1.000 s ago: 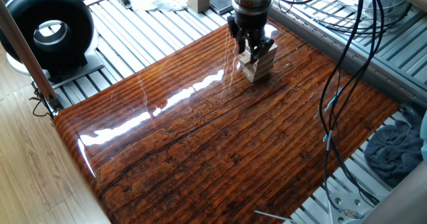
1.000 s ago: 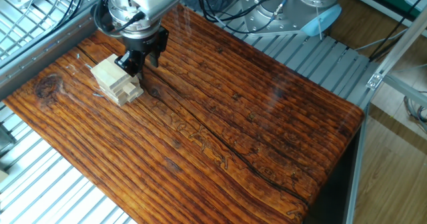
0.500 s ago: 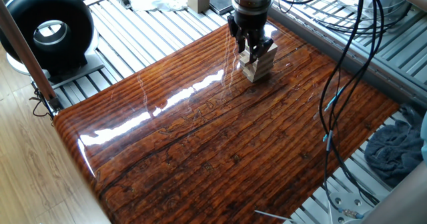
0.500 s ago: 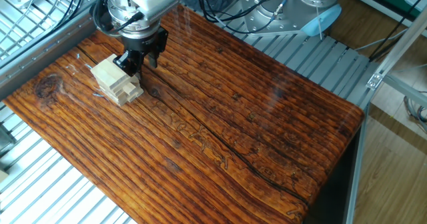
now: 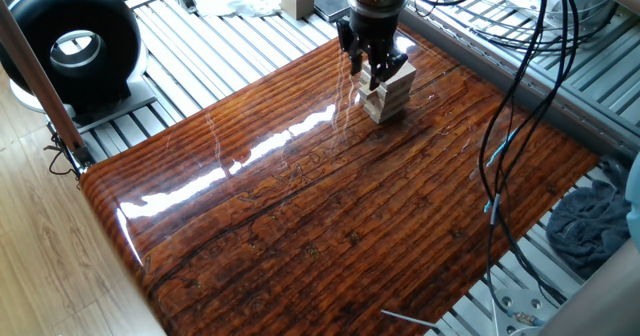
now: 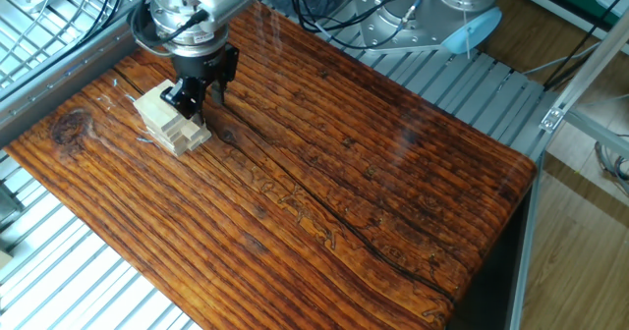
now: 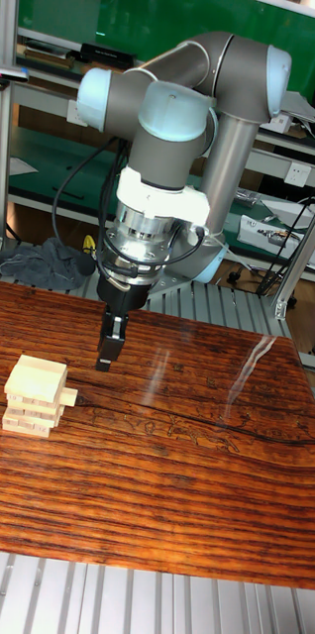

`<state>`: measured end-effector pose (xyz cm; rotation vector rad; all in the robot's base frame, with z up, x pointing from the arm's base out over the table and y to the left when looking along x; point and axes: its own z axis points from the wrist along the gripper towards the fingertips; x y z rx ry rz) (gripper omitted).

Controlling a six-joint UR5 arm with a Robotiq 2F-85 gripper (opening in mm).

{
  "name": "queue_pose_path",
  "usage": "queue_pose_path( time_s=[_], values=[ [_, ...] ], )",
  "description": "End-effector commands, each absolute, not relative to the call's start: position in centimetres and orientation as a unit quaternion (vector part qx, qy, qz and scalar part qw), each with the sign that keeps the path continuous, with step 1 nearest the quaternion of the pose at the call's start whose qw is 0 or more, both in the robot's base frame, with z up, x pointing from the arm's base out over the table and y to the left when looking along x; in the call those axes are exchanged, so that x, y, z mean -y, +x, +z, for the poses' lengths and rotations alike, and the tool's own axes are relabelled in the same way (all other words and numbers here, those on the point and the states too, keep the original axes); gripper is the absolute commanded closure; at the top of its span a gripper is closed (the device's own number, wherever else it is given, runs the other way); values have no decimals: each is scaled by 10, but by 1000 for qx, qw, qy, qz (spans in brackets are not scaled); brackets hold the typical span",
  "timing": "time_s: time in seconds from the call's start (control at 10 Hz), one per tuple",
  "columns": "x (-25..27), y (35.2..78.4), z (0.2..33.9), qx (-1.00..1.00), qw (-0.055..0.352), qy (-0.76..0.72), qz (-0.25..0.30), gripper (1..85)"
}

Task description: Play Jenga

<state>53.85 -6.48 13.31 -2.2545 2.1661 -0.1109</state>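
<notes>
Jenga tower (image 7: 36,395) stands on the table (image 7: 177,495) just beside the jaws (image 7: 105,355), which hang half open and empty, seemingly poised to push a block.

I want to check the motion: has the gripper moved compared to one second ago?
Yes. The gripper has shifted slightly on the level beside the tower, which stayed put.
</notes>
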Motion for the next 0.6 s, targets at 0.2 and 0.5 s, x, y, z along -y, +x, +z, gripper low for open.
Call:
queue_pose_path(
  time_s=[0.2,0.5],
  values=[
    [78,545,120,-676,8,-736,-30,397],
    [80,542,112,-681,5,-732,-30,397]
  ],
)
